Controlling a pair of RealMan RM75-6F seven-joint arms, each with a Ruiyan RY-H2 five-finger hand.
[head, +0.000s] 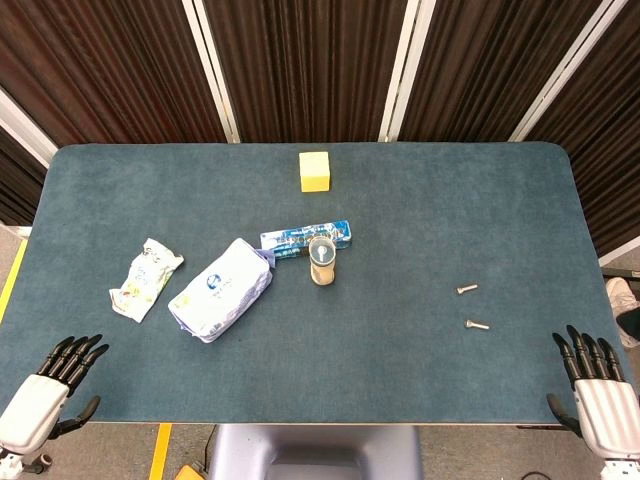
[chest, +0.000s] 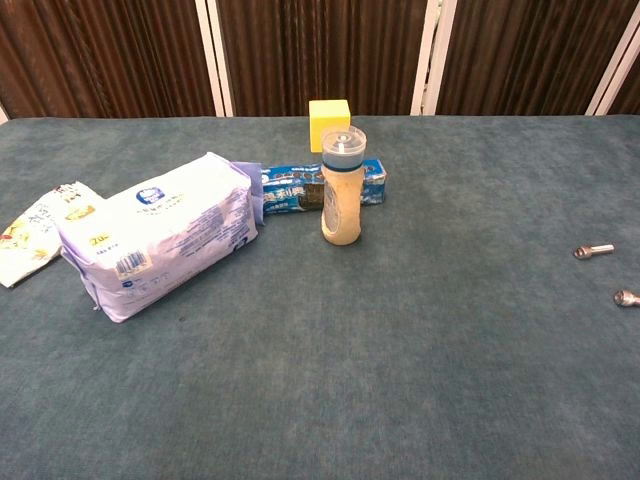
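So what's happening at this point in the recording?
Nothing is being handled. The left hand and right hand rest open at the near corners of the table, holding nothing. Between them are a crumpled snack packet, a white tissue pack, an upright bottle in front of a blue box, a yellow cube and two bolts.

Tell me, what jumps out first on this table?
Probably the small bottle standing upright mid-table, with a blue box lying right behind it and a big white-and-lilac pack to its left. A yellow cube sits alone near the far edge. The left hand and right hand rest at the near corners, fingers spread, holding nothing.
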